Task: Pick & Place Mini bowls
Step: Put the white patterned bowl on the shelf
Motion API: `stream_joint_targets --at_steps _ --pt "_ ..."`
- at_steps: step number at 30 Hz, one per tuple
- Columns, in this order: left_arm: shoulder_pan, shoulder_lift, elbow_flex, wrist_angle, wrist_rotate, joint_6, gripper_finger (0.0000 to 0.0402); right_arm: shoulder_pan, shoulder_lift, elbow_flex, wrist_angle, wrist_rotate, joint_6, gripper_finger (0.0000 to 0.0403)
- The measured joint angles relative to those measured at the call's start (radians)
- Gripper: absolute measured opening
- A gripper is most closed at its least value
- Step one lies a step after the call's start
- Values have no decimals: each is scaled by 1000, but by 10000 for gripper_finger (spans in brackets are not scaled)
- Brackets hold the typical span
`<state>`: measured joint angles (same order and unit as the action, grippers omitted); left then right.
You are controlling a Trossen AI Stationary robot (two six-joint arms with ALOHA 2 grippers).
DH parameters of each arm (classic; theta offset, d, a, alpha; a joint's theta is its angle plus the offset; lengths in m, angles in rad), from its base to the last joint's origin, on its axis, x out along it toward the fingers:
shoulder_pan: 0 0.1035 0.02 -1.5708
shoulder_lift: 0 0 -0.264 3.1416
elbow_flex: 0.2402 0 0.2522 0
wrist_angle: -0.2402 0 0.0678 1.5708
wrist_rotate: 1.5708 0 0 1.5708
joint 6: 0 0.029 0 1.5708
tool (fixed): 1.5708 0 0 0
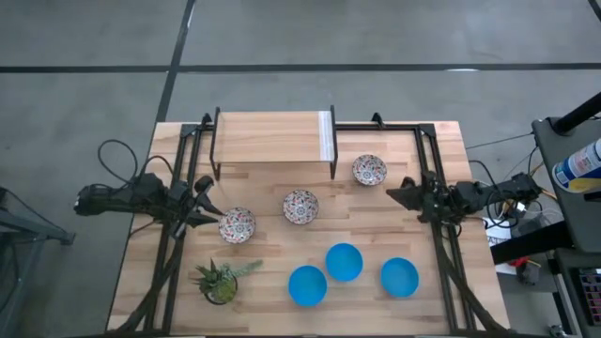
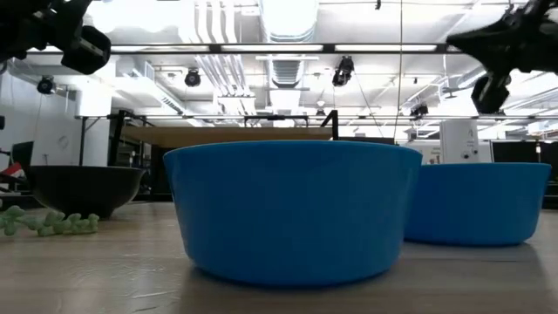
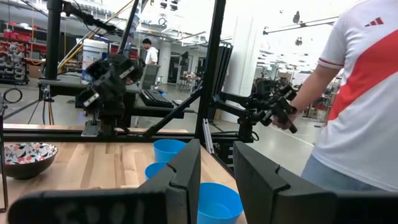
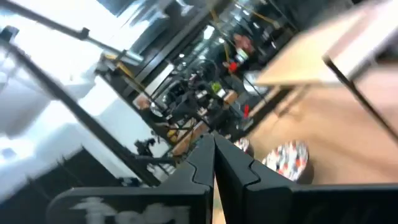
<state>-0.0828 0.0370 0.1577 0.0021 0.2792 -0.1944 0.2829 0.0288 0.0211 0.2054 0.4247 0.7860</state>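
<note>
Six mini bowls stand on the wooden table (image 1: 441,150). The three patterned bowls (image 1: 237,225) (image 1: 300,207) (image 1: 369,170) form a slanted row; the three blue bowls (image 1: 307,284) (image 1: 345,262) (image 1: 400,276) sit nearer the near edge. My left gripper (image 1: 208,205) is open and hovers just left of the leftmost patterned bowl; its fingers (image 3: 186,180) show a gap in the wrist view. My right gripper (image 1: 392,192) is shut (image 4: 214,158) and hovers to the right of the far patterned bowl, which shows in its wrist view (image 4: 286,158). Both arms are raised in the low view.
A raised wooden shelf (image 1: 272,141) on dark legs stands at the far middle. A small green potted plant (image 1: 221,280) sits near the left near corner. Black frame rails (image 1: 434,160) run along both sides. A person (image 3: 360,93) stands beyond the table's right side.
</note>
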Motion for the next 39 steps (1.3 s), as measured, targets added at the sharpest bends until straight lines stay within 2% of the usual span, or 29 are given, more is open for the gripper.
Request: stream_joint_targets --at_steps 4,13,20,27,32,39 --pt "0 0 0 0 0 0 90 0 -1 -1 10 50 52 8" --pt "0 0 0 0 0 0 90 0 -2 -1 8 55 257 8" --pt "0 0 0 0 0 0 90 -2 13 -3 -7 42 233 9" --pt "0 0 0 0 0 0 90 -5 111 5 -184 116 534 10" --pt "0 0 0 0 0 0 90 -9 245 34 -211 144 717 45" --pt "0 0 0 -1 0 0 90 -26 444 134 -290 152 819 125"
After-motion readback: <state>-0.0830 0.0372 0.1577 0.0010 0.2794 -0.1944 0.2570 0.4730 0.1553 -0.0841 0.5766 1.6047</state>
